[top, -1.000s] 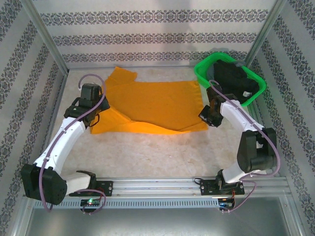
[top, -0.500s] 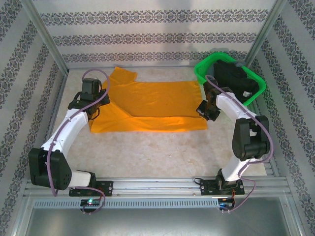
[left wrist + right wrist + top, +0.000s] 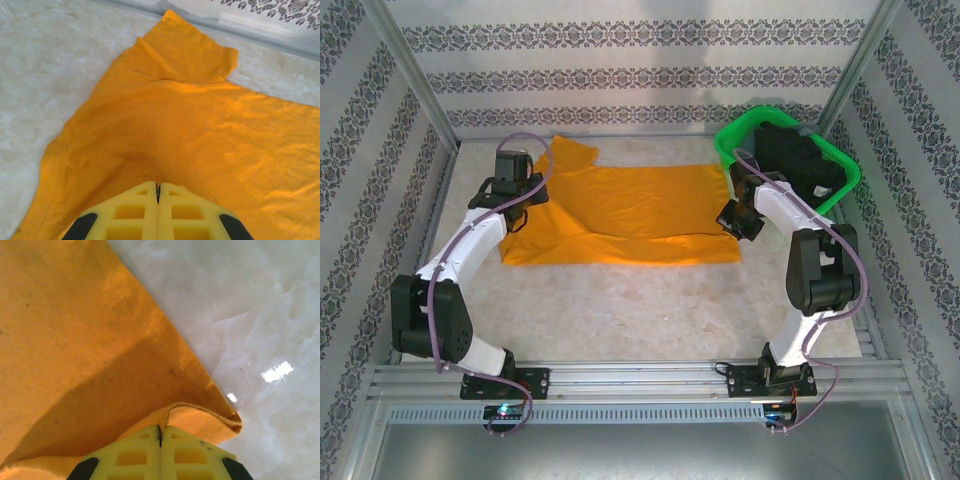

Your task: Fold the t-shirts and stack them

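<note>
1. The orange t-shirt (image 3: pixel 620 215) lay spread across the far half of the counter (image 3: pixel 640 310). Its long near hem ran parallel to the counter's near edge, and one sleeve pointed toward the far-left corner.
2. A second layer of the same cloth lay doubled over the shirt, its edge running from one arm's tip to the other.
3. The left gripper (image 3: pixel 517 205) sat at the shirt's left end. In the left wrist view its jaws (image 3: pixel 157 187) were pressed together on the orange t-shirt (image 3: pixel 200 125), and the cloth puckered toward them.
4. The right gripper (image 3: pixel 735 220) sat at the shirt's right end. In the right wrist view its jaws (image 3: pixel 160 430) were together, pinching a folded corner of the orange t-shirt (image 3: pixel 75 340) above the bare counter (image 3: pixel 260 315).
5. The black t-shirts (image 3: pixel 805 165) lay heaped inside the green basket (image 3: pixel 740 130) at the counter's far-right corner, just beyond the right arm.
</note>
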Controlling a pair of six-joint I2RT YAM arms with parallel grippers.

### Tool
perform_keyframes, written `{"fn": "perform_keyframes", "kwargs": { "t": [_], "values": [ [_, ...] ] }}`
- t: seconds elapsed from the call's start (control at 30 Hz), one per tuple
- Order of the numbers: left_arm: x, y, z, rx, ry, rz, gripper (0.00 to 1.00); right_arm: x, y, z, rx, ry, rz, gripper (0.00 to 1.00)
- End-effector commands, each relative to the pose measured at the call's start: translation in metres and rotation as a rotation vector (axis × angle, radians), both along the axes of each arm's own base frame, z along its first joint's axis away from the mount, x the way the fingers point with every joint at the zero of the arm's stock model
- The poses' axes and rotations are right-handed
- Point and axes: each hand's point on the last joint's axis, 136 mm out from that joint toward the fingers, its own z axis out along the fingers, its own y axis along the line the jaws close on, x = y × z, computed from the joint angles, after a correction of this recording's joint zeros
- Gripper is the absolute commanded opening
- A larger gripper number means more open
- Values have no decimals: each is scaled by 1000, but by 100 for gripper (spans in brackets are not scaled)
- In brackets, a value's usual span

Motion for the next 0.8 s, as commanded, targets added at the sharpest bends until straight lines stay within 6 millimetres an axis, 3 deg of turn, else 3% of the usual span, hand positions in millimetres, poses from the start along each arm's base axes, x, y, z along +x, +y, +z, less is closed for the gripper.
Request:
{"fn": "perform_keyframes", "kwargs": {
  "t": [0.0, 0.37, 0.77],
  "values": [
    [15, 12, 16, 35, -54, 23, 0, 2, -11, 0, -48, 12, -32, 0],
    [10, 34, 12, 128, -13, 87, 0, 5, -22, 6, -97, -6, -64, 0],
    [20, 34, -4, 129, 19, 77, 0, 24, -16, -6, -68, 0, -50, 0]
  ]
}}
